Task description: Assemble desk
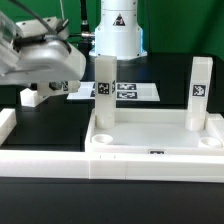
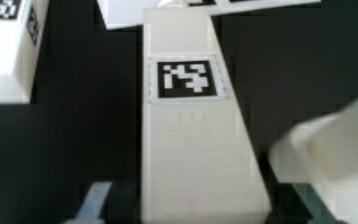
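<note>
My claw (image 1: pixel 40 84) is clenched on a tagged leg (image 2: pixel 185 100). The wrist view makes this plain: the square white leg runs straight out from between my fingers (image 2: pixel 98 203), its sides fill the gap between them, and its black-and-white tag faces the camera.

The exterior view shows much less of the grip. There my boxy claw hangs tilted over the black table (image 1: pixel 60 125) at the exterior view's left. A stretch of the tagged leg (image 1: pixel 30 97), with part of its tag, shows below it, and I cannot tell whether the leg touches the table.

The exterior view shows more of the desk. The desk top (image 1: pixel 150 140) lies flat, rim up, toward the exterior view's right, close behind the white border rail (image 1: pixel 40 165) and well apart from my claw. Two legs stand in its far corner sockets, the left upright leg (image 1: pixel 105 80) and the right upright leg (image 1: pixel 200 88), both with their tags facing the camera. The marker board (image 1: pixel 125 92) lies on the table behind them, in front of the robot base (image 1: pixel 115 30).

Beside the leg, the wrist view shows another tagged white leg, part of the marker board and a blurred white shape (image 2: pixel 327 150) that I cannot name.
</note>
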`<control>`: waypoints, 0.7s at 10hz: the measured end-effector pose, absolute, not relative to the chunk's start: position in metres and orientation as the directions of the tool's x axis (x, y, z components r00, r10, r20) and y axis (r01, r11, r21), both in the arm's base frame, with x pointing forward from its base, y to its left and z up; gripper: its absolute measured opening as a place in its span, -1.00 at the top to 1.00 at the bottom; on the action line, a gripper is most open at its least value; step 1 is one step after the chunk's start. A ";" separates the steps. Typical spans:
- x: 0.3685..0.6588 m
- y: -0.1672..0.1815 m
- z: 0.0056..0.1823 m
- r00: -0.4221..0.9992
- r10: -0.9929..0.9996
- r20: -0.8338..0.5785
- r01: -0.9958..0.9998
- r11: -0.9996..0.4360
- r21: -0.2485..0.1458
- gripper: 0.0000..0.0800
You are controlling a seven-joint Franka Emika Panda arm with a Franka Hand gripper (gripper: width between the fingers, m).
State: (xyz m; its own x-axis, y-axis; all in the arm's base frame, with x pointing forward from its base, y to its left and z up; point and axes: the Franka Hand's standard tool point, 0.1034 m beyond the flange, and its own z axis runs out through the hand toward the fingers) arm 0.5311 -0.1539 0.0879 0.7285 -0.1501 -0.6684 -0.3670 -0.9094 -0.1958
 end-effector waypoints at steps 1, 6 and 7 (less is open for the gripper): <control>0.539 -0.154 0.104 0.759 -0.163 -0.631 -0.362 -0.910 -0.200 0.27; 0.561 -0.163 0.113 0.889 -0.265 -0.373 -0.345 -0.924 -0.166 0.27; 0.561 -0.163 0.114 0.899 -0.276 -0.339 -0.345 -0.925 -0.162 0.27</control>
